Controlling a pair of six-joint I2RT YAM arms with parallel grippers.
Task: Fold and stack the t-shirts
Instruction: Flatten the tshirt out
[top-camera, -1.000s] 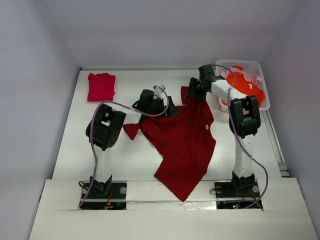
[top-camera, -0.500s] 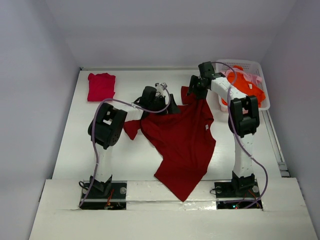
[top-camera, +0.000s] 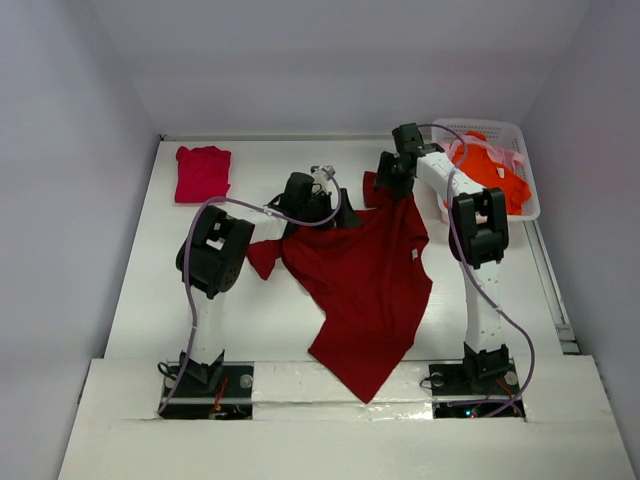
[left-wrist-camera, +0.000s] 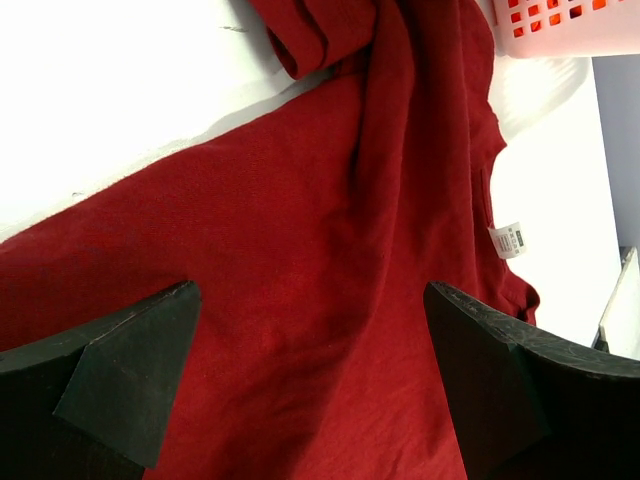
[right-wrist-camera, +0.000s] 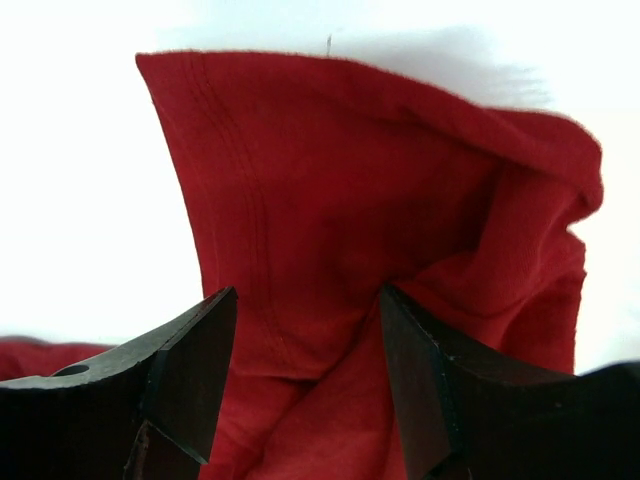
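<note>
A large dark red t-shirt (top-camera: 365, 290) lies spread and rumpled across the middle of the table. My left gripper (top-camera: 335, 215) hovers over its far left part, open wide with flat cloth under the jaws (left-wrist-camera: 310, 370) and nothing gripped. My right gripper (top-camera: 385, 185) is at the shirt's far sleeve (right-wrist-camera: 300, 200). It is open, and its fingers (right-wrist-camera: 190, 370) straddle the bunched red cloth without pinching it. A crimson-pink t-shirt (top-camera: 203, 172) lies folded at the back left. A bright orange t-shirt (top-camera: 490, 172) and a pale pink one (top-camera: 512, 158) sit in the basket.
The white lattice basket (top-camera: 525, 205) stands at the back right, just right of my right arm; its corner (left-wrist-camera: 560, 25) shows in the left wrist view. The dark red shirt's white neck label (left-wrist-camera: 507, 240) faces up. White walls close in the table on three sides.
My right arm's elbow has swung a little to the left, its gripper staying at the sleeve. The left gripper and the shirts have hardly moved.
</note>
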